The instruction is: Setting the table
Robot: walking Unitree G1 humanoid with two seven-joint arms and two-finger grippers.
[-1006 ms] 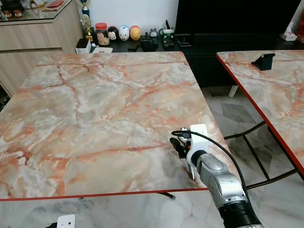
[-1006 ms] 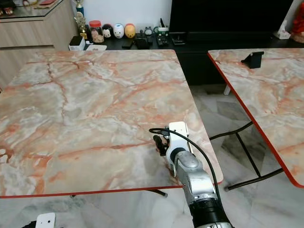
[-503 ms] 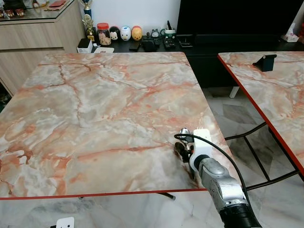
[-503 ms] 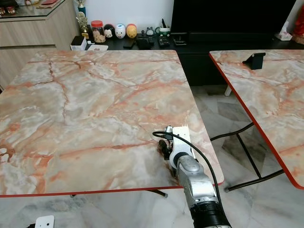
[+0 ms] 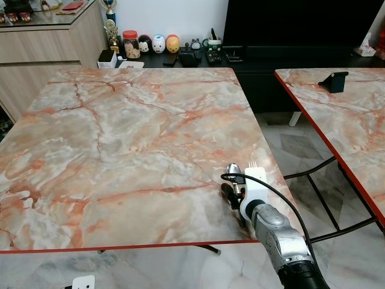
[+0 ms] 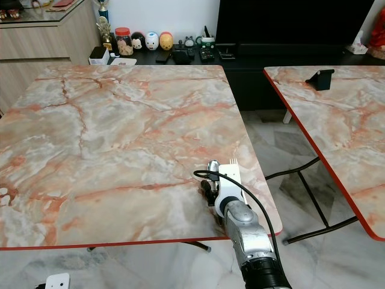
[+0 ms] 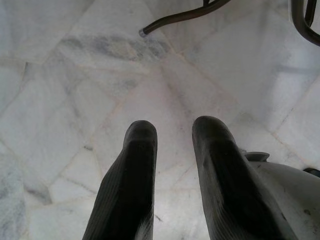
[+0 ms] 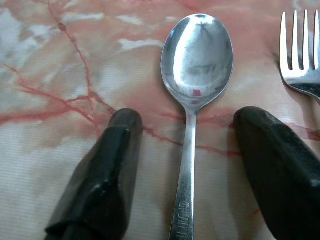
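Right now my right gripper [image 8: 187,150] straddles the spoon [image 8: 196,65] with fingers spread, touching nothing; it lies flat on the table [image 5: 132,132] beside a fork [image 8: 302,55]. Light, stiff, slick steel, I judge: pinch the thin handle. My left gripper [image 7: 172,150] hangs parted, idle.

You have even, bright indoor light in both eye views, sharp across the marble table [image 5: 120,138], with soft sheen and no hard shadows. The right wrist view is crisp at centre; the spoon [image 8: 196,55] bowl carries a pale reflection. The near black fingers [image 7: 135,185] blur slightly at lower frame.
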